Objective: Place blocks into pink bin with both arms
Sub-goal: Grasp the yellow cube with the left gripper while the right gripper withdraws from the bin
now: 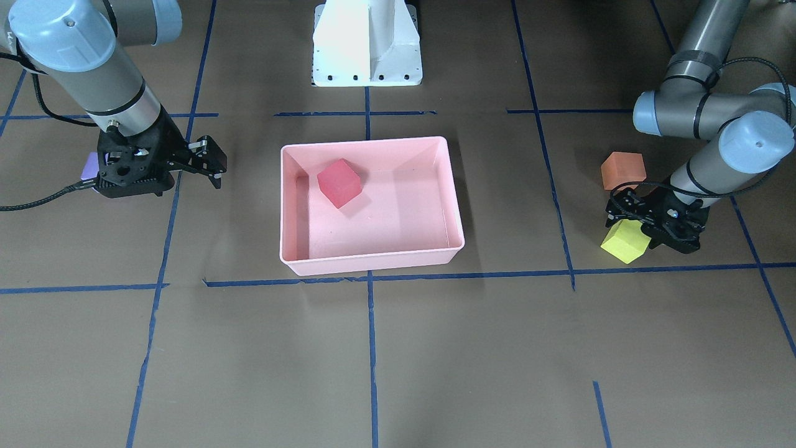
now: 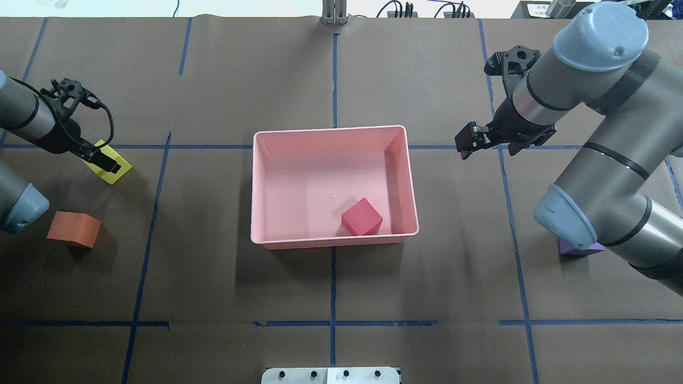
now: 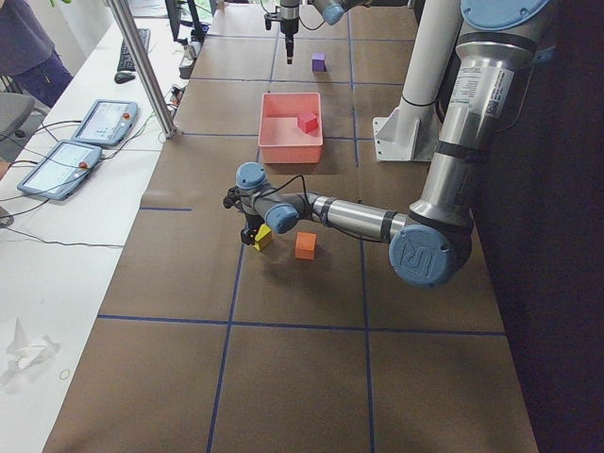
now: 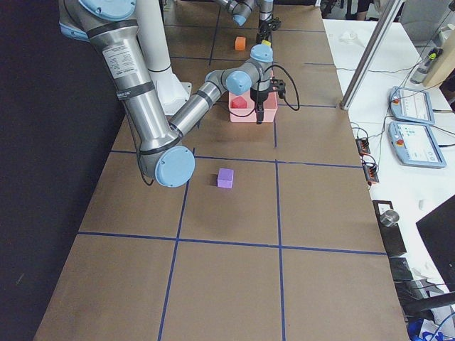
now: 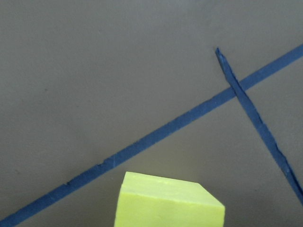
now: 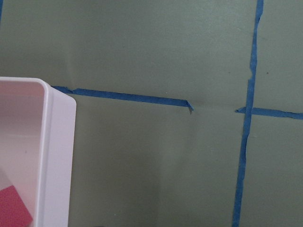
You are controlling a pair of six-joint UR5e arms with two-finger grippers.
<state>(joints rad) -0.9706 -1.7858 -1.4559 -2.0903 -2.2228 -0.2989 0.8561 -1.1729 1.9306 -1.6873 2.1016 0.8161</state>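
Note:
The pink bin (image 1: 373,261) sits mid-table, also in the overhead view (image 2: 331,241), with the red block (image 1: 339,182) inside it. My left gripper (image 1: 628,224) is still wide open, just starting to close on the yellow-green block (image 1: 624,242), low over the table; the block fills the bottom of the left wrist view (image 5: 168,201). The orange block (image 1: 623,169) lies on the table beside it. My right gripper (image 1: 214,162) is open and empty, beside the bin's end. The purple block (image 2: 579,248) lies under my right arm, mostly hidden in the front view.
The white pedestal base (image 1: 367,43) stands behind the bin. Blue tape lines (image 1: 372,348) grid the brown table. A side bench with tablets (image 3: 99,121) and a metal post (image 3: 142,66) runs along the edge opposite the pedestal.

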